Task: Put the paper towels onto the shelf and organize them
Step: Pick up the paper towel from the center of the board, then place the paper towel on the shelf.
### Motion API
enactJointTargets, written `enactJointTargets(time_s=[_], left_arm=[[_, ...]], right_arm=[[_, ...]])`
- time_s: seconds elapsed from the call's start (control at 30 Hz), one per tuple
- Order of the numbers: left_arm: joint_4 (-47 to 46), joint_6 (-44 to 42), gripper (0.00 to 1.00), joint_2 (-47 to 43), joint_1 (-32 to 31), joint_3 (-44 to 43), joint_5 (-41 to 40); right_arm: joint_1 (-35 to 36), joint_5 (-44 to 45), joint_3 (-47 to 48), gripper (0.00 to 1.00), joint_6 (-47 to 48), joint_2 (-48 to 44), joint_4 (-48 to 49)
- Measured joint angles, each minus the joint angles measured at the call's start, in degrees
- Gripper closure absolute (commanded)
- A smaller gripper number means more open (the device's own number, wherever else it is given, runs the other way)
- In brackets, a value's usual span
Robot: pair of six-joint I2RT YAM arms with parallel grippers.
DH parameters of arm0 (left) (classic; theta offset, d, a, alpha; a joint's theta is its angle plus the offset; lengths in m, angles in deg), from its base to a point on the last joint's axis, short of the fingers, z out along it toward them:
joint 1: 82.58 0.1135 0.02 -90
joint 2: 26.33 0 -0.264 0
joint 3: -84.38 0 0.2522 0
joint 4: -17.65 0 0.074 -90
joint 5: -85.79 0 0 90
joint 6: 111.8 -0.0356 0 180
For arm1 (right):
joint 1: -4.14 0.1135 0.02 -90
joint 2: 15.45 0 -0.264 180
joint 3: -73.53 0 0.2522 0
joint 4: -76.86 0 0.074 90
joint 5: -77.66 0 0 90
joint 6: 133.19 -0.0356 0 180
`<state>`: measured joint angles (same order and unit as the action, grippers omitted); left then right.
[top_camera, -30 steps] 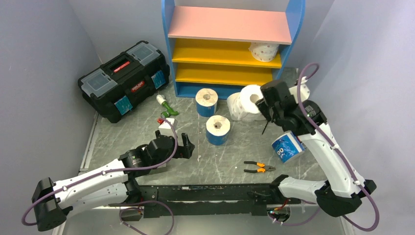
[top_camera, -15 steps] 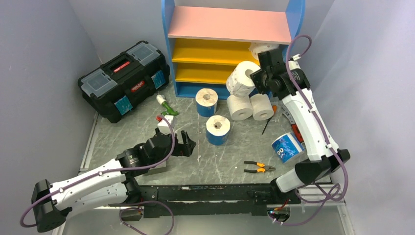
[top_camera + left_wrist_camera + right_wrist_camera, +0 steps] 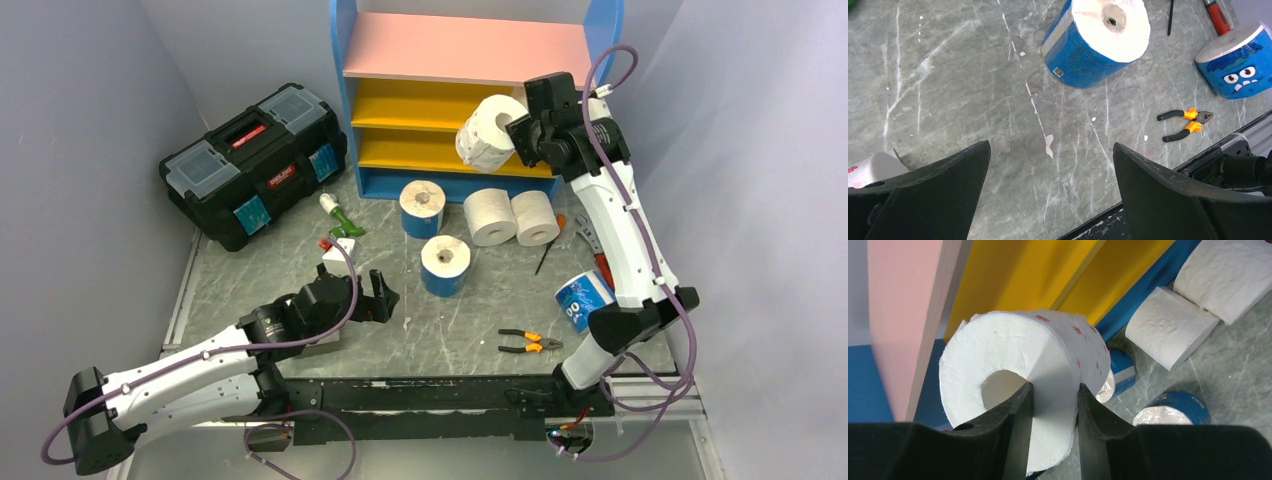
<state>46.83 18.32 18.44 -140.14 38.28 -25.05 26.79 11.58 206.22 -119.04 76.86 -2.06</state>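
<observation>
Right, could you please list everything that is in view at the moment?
shelf: one, blue frame, pink and yellow boards, back centre
pink-dotted roll: one, white, held before the yellow boards
plain rolls: two, white, lying before the shelf
blue-wrapped rolls: three, two mid-table, one at right
toolbox: one, black, back left
pliers: one, orange-handled, near edge
table: one, grey marbled
left end effector: open, above the table
right end effector: shut on the pink-dotted roll
</observation>
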Motion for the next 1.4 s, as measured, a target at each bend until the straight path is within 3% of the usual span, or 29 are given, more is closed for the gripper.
enactJointTargets(time_s=[0.57,1.4], left_arm=[[0.11,0.02,0.01,0.98,0.04,0.0,0.02],[0.11,0.0,0.01,0.98,0.11,0.02,0.0]], right_arm=[[-0.24,3.34,5.77,1.0,1.79,5.14,-1.22],[-0.44,4.55,5.86,1.0,2.62,7.26,0.87]])
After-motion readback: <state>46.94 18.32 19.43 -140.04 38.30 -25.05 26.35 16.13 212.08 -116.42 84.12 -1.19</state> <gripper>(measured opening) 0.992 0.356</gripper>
